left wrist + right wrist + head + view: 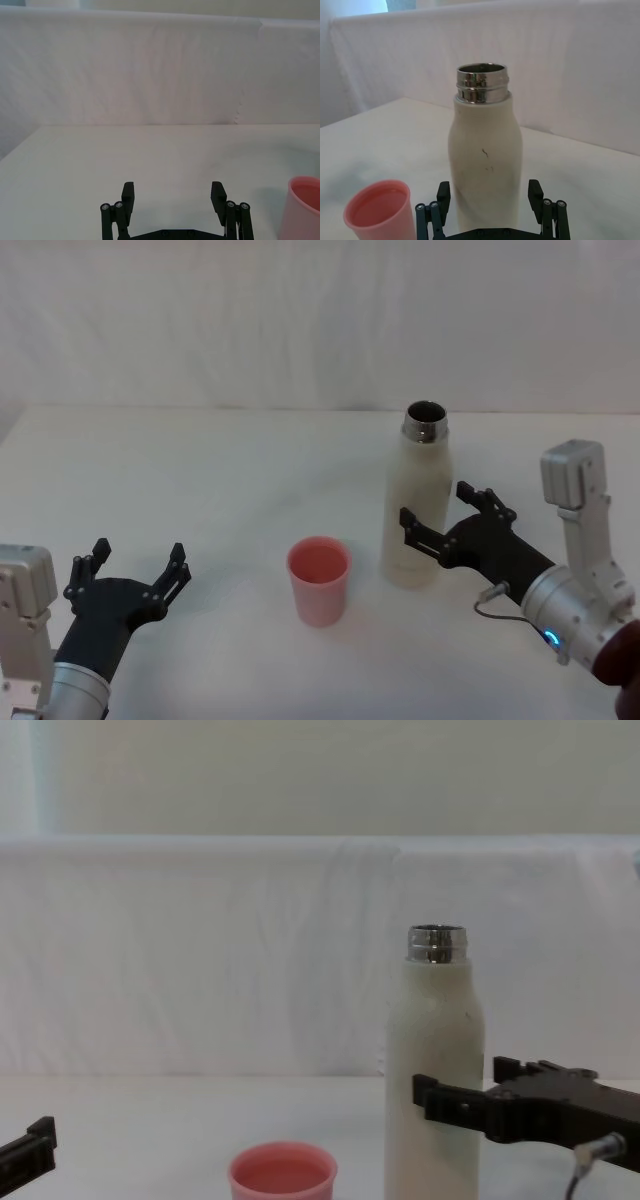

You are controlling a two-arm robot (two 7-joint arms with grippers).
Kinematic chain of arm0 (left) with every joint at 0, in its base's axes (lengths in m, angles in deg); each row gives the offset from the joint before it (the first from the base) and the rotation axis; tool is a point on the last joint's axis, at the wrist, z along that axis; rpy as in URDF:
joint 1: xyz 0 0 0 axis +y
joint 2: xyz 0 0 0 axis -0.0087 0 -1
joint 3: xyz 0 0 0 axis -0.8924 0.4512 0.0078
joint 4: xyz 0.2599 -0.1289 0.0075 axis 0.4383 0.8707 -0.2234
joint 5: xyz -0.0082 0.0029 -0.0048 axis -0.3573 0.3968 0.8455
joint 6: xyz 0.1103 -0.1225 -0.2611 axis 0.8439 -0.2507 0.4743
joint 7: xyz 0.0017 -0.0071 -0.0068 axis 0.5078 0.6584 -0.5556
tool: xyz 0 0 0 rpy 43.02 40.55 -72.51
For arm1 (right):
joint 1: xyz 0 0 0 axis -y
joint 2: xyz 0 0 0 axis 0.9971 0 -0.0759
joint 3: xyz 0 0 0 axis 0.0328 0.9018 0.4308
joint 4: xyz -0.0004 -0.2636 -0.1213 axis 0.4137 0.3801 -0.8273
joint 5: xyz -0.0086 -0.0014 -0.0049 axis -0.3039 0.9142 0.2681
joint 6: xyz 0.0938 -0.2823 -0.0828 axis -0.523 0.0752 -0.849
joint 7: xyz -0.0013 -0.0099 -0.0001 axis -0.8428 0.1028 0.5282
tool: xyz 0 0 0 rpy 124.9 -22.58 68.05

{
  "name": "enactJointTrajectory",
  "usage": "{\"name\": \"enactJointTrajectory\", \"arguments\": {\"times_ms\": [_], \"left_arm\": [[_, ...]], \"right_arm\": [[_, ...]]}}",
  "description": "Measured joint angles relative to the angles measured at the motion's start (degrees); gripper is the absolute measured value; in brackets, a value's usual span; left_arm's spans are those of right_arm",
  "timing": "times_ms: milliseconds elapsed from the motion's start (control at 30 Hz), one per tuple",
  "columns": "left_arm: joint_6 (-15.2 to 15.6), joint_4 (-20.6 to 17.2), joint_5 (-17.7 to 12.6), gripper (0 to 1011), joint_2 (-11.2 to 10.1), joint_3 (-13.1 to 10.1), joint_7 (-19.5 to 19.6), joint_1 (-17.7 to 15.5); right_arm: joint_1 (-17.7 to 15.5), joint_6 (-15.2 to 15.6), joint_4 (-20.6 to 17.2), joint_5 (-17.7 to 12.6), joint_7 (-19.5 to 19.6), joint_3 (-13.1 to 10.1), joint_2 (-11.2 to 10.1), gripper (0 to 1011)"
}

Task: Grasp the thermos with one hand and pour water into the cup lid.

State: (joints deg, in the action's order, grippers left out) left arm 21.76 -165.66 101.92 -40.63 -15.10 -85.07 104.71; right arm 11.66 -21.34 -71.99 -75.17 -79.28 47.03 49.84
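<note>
White table [200,470] gives you open room on the left, where your left gripper [135,565] sits spread and empty. Centre: pink cup [319,580], then thermos [420,510] upright. Your right gripper [447,515] reaches in, fingers wide just short of its body.

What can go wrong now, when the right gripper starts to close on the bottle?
The right gripper is open just short of the middle of the thermos. A hold there on a tall bottle might let it tilt or slip when lifted. The cup lid stands close beside it, so a swinging bottle could knock it over.
</note>
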Motion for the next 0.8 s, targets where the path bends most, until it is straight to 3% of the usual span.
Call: {"name": "enactJointTrajectory", "arguments": {"times_ms": [233,467,600,800], "left_arm": [[0.0,0.0,0.0,1001,0.0,0.0,0.0,0.0],[0.0,0.0,0.0,1001,0.0,0.0,0.0,0.0],[0.0,0.0,0.0,1001,0.0,0.0,0.0,0.0],[0.0,0.0,0.0,1001,0.0,0.0,0.0,0.0]], "right_arm": [[-3.0,-0.5,-2.6,-1.0,0.2,-1.6,-1.5,1001],[-7.3,-2.9,-5.5,-2.8,-0.7,-2.8,-3.2,1001],[-9.9,-5.3,-6.1,-3.0,-1.5,-2.6,-3.8,1001],[-11.3,-7.9,-5.0,-2.9,-2.4,-1.0,-3.6,1001]]}}
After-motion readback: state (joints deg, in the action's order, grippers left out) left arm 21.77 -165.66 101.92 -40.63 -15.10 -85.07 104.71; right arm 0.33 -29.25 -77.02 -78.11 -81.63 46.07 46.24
